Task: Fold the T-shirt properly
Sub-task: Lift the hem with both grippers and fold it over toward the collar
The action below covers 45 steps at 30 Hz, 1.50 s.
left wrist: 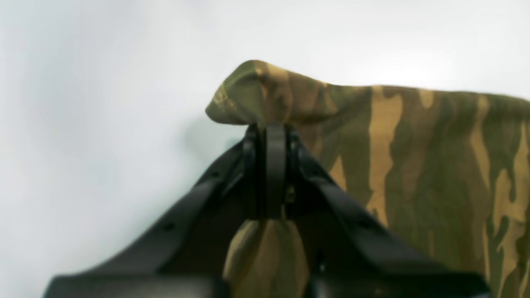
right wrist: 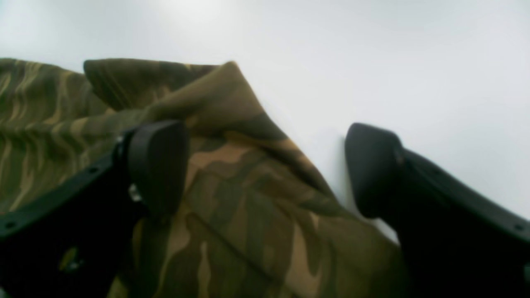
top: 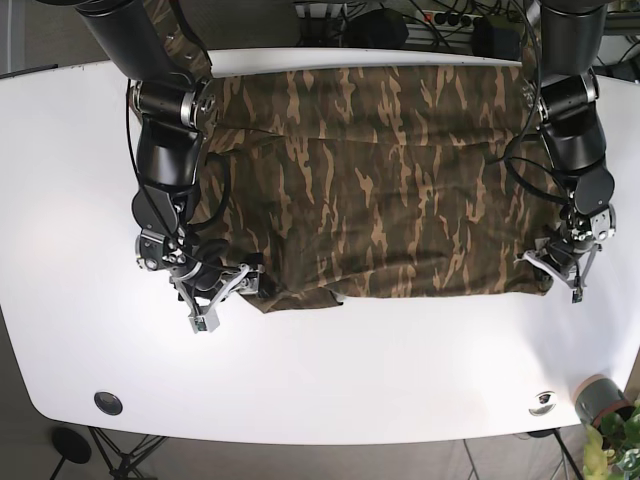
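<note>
A camouflage T-shirt [top: 380, 190] lies spread on the white table [top: 330, 380], its near edge folded toward the front. In the base view my left gripper [top: 560, 265] sits at the shirt's front right corner. The left wrist view shows this left gripper [left wrist: 275, 128] shut on a bunched corner of the T-shirt [left wrist: 414, 157]. My right gripper [top: 222, 298] is at the front left corner. In the right wrist view the right gripper [right wrist: 265, 165] is open, one finger [right wrist: 159, 165] over the T-shirt [right wrist: 240, 215] and the other finger [right wrist: 370, 169] over bare table.
A black round fitting [top: 107, 402] and a metal fitting [top: 543, 400] sit near the table's front edge. A grey cup [top: 598, 398] with a plant stands beyond the front right corner. Cables [top: 440, 20] lie behind the table.
</note>
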Each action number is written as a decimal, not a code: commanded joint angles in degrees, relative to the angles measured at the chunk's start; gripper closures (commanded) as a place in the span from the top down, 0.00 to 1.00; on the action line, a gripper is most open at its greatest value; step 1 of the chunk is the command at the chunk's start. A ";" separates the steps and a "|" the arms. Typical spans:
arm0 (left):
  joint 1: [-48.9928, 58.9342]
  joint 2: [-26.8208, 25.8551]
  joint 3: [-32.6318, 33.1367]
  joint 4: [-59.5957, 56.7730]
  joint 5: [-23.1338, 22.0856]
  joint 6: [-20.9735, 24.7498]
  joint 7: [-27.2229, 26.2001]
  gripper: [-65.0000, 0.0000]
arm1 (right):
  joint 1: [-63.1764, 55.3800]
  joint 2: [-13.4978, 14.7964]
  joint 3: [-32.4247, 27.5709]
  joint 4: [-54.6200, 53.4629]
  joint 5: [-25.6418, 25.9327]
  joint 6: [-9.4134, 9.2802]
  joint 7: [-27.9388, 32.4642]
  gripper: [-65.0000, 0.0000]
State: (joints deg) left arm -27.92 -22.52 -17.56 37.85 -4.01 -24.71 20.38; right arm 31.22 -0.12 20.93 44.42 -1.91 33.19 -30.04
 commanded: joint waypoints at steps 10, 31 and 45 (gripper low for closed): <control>-0.17 -1.08 -0.33 7.03 -0.96 -0.30 1.11 0.00 | 1.61 -0.36 -0.14 0.63 0.29 0.35 0.55 0.11; 0.89 -0.64 -2.79 16.35 -1.04 -0.30 6.56 0.00 | -0.59 -0.28 -0.14 24.19 0.55 0.44 -12.81 0.03; 4.23 2.35 -6.57 25.06 -0.96 -0.30 11.49 0.00 | -0.59 -0.01 -0.05 21.29 0.20 2.55 -12.38 0.31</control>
State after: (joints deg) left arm -22.22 -19.07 -23.97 61.67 -4.32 -25.10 33.30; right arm 28.77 -0.30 20.99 67.09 -2.79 35.55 -45.52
